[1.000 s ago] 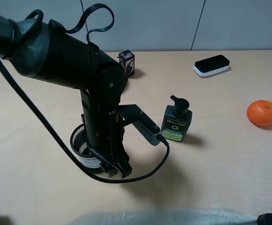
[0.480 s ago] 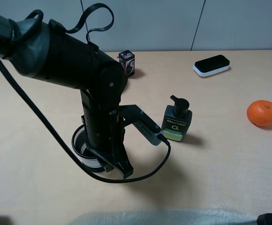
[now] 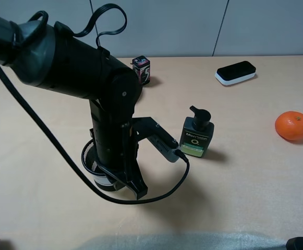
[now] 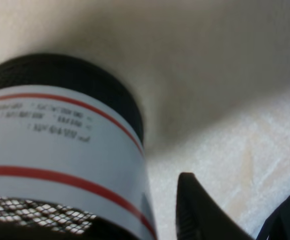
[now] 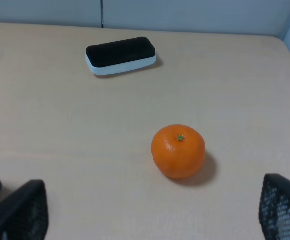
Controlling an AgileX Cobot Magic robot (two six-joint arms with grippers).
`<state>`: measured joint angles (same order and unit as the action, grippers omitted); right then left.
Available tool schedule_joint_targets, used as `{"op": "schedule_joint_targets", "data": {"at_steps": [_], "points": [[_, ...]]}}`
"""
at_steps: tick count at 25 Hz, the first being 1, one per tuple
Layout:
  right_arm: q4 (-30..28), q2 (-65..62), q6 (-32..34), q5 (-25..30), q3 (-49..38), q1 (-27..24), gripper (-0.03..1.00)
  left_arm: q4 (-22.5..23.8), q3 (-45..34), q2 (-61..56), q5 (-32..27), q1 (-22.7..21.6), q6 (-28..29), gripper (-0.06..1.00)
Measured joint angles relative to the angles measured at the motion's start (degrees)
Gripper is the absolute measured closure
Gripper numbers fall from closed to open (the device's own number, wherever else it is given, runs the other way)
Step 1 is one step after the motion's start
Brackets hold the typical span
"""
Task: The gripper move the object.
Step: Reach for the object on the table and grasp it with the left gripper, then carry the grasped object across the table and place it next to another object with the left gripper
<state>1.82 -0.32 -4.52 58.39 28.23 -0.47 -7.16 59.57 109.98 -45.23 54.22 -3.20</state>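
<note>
The object, a black mesh pen cup (image 3: 92,160) with a white band, stands on the tan table at lower left, mostly hidden behind my left arm. My left gripper (image 3: 130,185) reaches down at the cup's near right side, its jaws drawn in on the cup's wall. The left wrist view is filled by the cup (image 4: 60,135), whose white band carries red stripes, with one black finger (image 4: 197,212) just outside the wall and the other finger hidden. My right gripper (image 5: 152,220) hangs open above the table, nothing between its fingers.
A dark pump bottle (image 3: 196,136) stands just right of the left arm. An orange (image 3: 292,125) lies at the far right, a black-and-white block (image 3: 235,72) at the back right, and a small box (image 3: 141,69) at the back middle.
The left gripper's jaws have come together on the cup's wall. The cup has shifted slightly to the right. The arm has barely moved.
</note>
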Motion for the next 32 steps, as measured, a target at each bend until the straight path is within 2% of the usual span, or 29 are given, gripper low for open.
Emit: {"op": "schedule_joint_targets", "data": {"at_steps": [3, 20, 26, 32], "points": [[0.0, 0.0, 0.0, 0.0, 0.0, 0.0, 0.33, 0.6, 0.0, -0.1, -0.7, 0.0, 0.1, 0.81], [0.0, 0.0, 0.0, 0.0, 0.0, 0.0, 0.33, 0.8, 0.2, -0.1, -0.4, 0.0, 1.5, 0.81], [0.0, 0.0, 0.0, 0.0, 0.0, 0.0, 0.33, 0.6, 3.8, -0.1, -1.6, 0.0, 1.7, 0.85], [0.0, 0.0, 0.0, 0.0, 0.0, 0.0, 0.33, 1.8, 8.7, -0.1, -5.6, 0.0, 1.7, 0.85]]}}
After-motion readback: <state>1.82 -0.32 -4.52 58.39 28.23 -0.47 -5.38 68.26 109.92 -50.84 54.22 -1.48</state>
